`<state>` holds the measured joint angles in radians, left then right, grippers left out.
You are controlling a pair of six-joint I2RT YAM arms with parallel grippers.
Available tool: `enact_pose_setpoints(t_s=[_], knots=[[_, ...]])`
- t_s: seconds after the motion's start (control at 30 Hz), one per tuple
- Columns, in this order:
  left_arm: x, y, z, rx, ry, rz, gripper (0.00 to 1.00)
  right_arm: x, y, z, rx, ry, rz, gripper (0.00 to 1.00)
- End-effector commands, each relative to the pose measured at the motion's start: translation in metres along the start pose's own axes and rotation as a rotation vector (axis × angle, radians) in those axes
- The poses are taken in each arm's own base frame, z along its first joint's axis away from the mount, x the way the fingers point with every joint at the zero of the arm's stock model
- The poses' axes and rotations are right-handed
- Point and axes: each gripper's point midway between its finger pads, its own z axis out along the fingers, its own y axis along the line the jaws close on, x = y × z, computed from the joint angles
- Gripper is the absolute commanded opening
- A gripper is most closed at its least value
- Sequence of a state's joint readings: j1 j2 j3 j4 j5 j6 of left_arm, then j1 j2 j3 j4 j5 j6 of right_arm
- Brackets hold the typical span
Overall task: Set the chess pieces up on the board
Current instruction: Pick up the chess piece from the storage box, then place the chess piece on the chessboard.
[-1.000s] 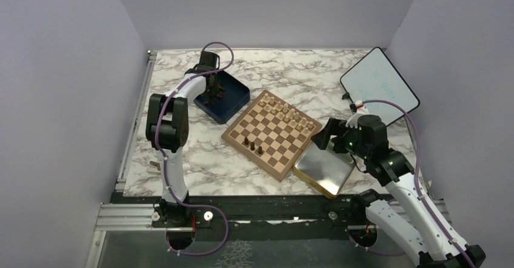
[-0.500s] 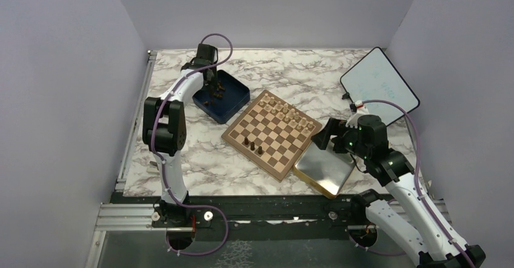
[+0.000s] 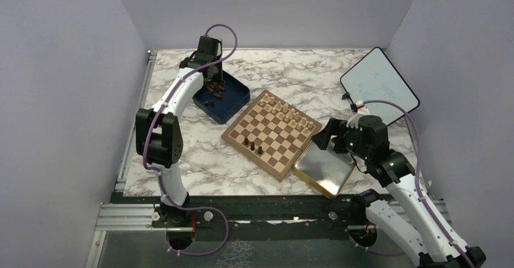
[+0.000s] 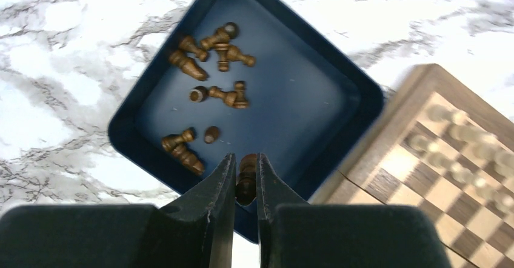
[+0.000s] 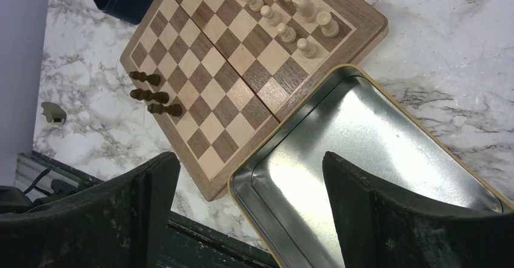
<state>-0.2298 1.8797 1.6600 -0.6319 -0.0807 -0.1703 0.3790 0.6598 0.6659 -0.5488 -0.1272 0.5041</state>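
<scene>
Left gripper (image 4: 245, 166): my fingers are drawn close together and clamped on one held chessman (image 4: 246, 182), dark brown, pinched between the two pads and lying lengthwise along them. My left wrist view looks straight down into the dark blue box (image 4: 303, 104), with the held chessman showing over the box's near corner; I cannot tell how high above the floor of the box it is. The loose dark chessmen (image 4: 218, 40) lie on their sides on the box floor, in a cluster toward the far corner, a pair near the middle and a few more by the left wall. The board (image 3: 271, 133) sits on the marble table (image 3: 291, 68) just right of the box, turned diamond-wise to me, one corner close to the box wall. On it three dark chessmen (image 5: 148, 93) stand in a short row near the board's near-left edge. The pale chessmen (image 5: 285, 13) stand in two rows along the far-right edge. Right gripper (image 5: 247, 159): my fingers are spread wide apart with nothing between them, hanging above the spot where the board's near-right edge meets the metal tray (image 5: 363, 153). The gold-rimmed tray lies right against that edge. A white panel (image 3: 379, 85) lies at the far right of the table. A small pale object (image 5: 53, 111) lies on the marble left of the board; too small to identify.
</scene>
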Motion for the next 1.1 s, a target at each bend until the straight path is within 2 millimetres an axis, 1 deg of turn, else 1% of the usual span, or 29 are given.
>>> enact_pose_setpoints(t_s=[0.0,0.1,0.13,0.23,0.4,0.53,0.8,0.93,1.07], knots=[[-0.006,-0.042,-0.048,0.096,-0.05,0.079,0.15,-0.002,0.001,-0.003,-0.001,-0.01,-0.006,0.93],[0.002,-0.069,-0.067,0.141,-0.062,0.128,0.15,-0.003,0.002,-0.006,0.001,-0.009,-0.003,0.93],[0.006,-0.081,-0.075,0.17,-0.063,0.14,0.15,-0.003,0.003,-0.007,0.0,-0.009,-0.003,0.93],[0.017,-0.102,-0.092,0.209,-0.071,0.176,0.15,-0.005,0.003,-0.01,0.002,-0.016,-0.002,0.94],[0.036,-0.123,-0.115,0.241,-0.079,0.214,0.15,-0.002,0.001,-0.011,0.01,-0.016,0.01,0.93],[0.059,-0.14,-0.131,0.262,-0.073,0.248,0.15,-0.003,-0.001,-0.012,0.023,-0.022,0.014,0.94],[0.11,-0.176,-0.147,0.293,-0.037,0.306,0.14,-0.002,-0.006,-0.009,0.053,-0.013,0.029,0.94],[0.131,-0.189,-0.154,0.292,-0.027,0.321,0.14,-0.004,-0.012,-0.008,0.088,-0.021,0.04,0.93],[0.154,-0.198,-0.155,0.294,0.0,0.325,0.14,-0.002,-0.013,-0.007,0.099,-0.014,0.048,0.93]])
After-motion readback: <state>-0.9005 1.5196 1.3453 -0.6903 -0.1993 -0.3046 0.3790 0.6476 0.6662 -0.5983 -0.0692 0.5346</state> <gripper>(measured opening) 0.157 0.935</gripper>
